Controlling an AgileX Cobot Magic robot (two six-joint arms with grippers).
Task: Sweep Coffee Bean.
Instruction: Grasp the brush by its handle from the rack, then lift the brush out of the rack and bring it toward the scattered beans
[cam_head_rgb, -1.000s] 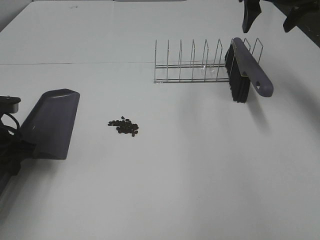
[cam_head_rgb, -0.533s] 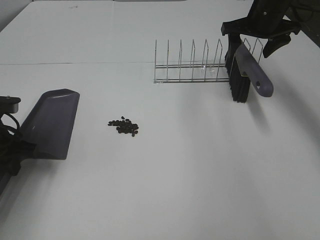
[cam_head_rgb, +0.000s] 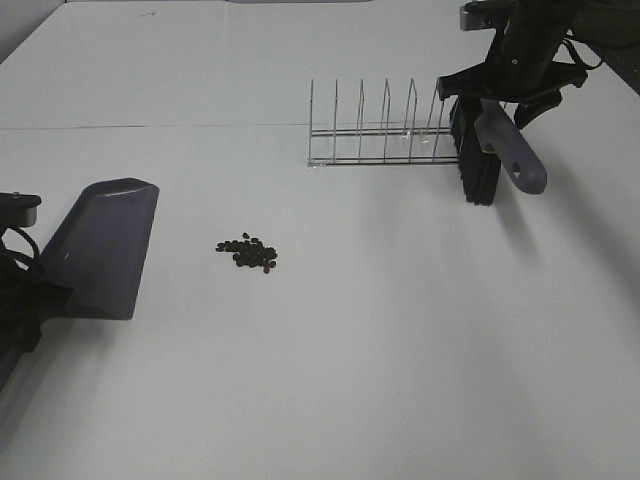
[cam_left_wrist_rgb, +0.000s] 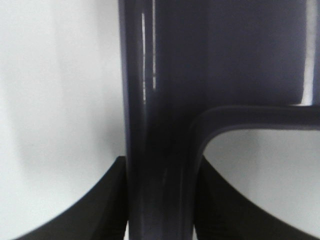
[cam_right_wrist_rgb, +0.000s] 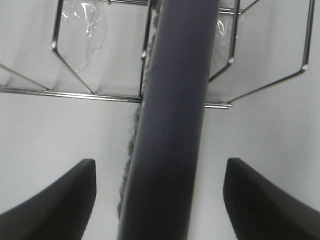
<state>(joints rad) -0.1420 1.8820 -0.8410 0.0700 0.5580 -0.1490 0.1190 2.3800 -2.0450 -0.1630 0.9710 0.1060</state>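
At the far left of the high view, the left gripper (cam_head_rgb: 18, 292) is only a dark shape at the table's edge, and its jaws cannot be read from there. The left wrist view settles it: the left gripper (cam_left_wrist_rgb: 160, 205) is clamped tight on the handle of the grey dustpan (cam_left_wrist_rgb: 160, 100), with a dark finger pressed against each side. From above, the dustpan (cam_head_rgb: 100, 248) lies flat on the white table (cam_head_rgb: 400, 360).

Just right of the dustpan, apart from it, the coffee beans (cam_head_rgb: 248, 253) sit in one small loose pile on the bare table. Neither wrist view shows them.

Further right and further back stands a wire rack (cam_head_rgb: 385, 135). The brush (cam_head_rgb: 482, 150) leans in the rack's right end, with its black bristles down and its grey handle slanting towards the right.

The right gripper (cam_head_rgb: 505, 88) hangs over the top of the brush. The high view does not show whether it is touching. The right wrist view does: the right gripper (cam_right_wrist_rgb: 160, 197) straddles the handle of the brush (cam_right_wrist_rgb: 175, 115) with its jaws spread wide. White table shows between each finger and the handle, so nothing is gripped. The rack (cam_right_wrist_rgb: 75, 70) lies just beyond.
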